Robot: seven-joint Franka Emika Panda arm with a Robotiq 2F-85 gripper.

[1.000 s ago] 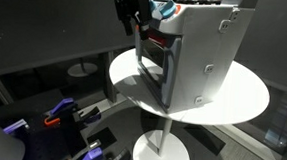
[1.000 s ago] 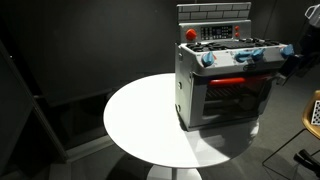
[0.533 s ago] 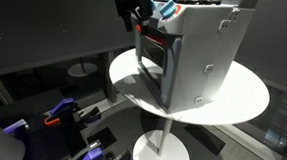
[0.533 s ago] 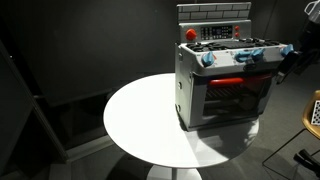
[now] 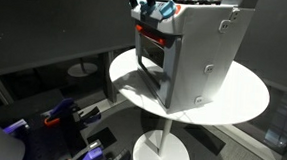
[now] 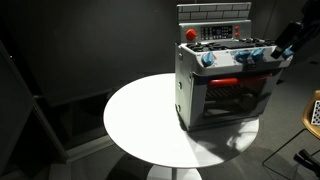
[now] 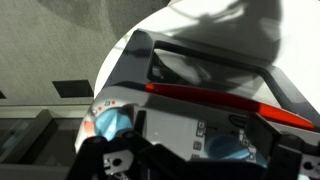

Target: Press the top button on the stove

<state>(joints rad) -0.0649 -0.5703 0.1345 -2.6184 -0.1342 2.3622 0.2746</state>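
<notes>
The stove (image 5: 200,53) is a light-grey toy box with a dark-framed oven door and a red strip, standing on a round white table (image 5: 248,96). It also shows in an exterior view (image 6: 225,85), with blue knobs (image 6: 245,55) along its upper edge, a red knob (image 6: 190,34) and a button panel (image 6: 220,32) on the back. My gripper (image 5: 146,5) hangs just in front of the stove's upper front edge, also seen in an exterior view (image 6: 281,45); its fingers look open and empty. The wrist view shows the stove front (image 7: 200,125), a blue knob (image 7: 110,122) and the gripper (image 7: 185,172) close to it.
The table (image 6: 140,120) stands on a single pedestal with a round foot (image 5: 164,151). Purple and orange clutter (image 5: 61,115) lies on the floor beside it. A brown object (image 6: 313,110) stands at the frame edge past the stove.
My gripper has risen from beside the oven door's top to the level of the stove's upper edge and knobs. The stove has not moved.
</notes>
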